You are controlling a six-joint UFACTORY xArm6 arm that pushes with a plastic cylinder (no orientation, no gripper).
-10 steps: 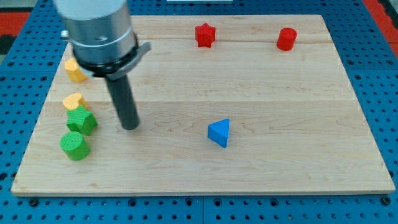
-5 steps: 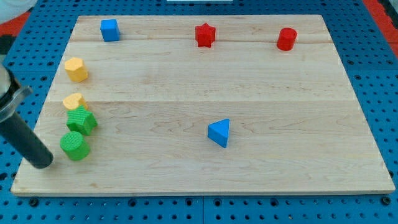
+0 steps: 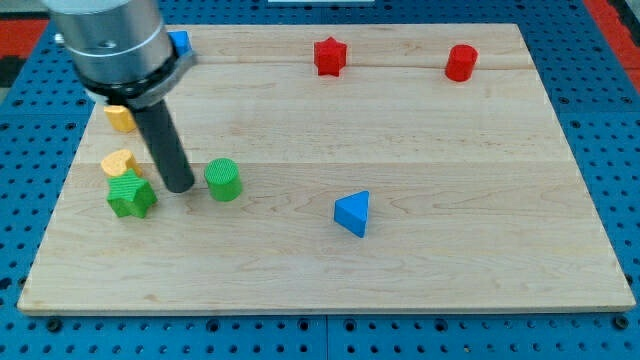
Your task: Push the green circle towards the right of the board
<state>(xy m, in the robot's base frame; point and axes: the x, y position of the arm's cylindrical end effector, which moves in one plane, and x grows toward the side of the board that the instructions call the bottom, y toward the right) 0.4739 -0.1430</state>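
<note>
My tip (image 3: 180, 186), a bare rod holding nothing, sits just left of the green circle (image 3: 224, 180) at the board's left-middle, so I should push straight right through its centre to stop it slipping aside.

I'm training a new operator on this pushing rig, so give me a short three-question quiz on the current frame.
1. True or false: my tip is on the view's left of the green circle.
2. Which block lies nearest the blue triangle? A red star B green circle C red cylinder
3. Fill in: the yellow heart sits just above the green ____.

Key: 1 true; 2 B; 3 star.
</note>
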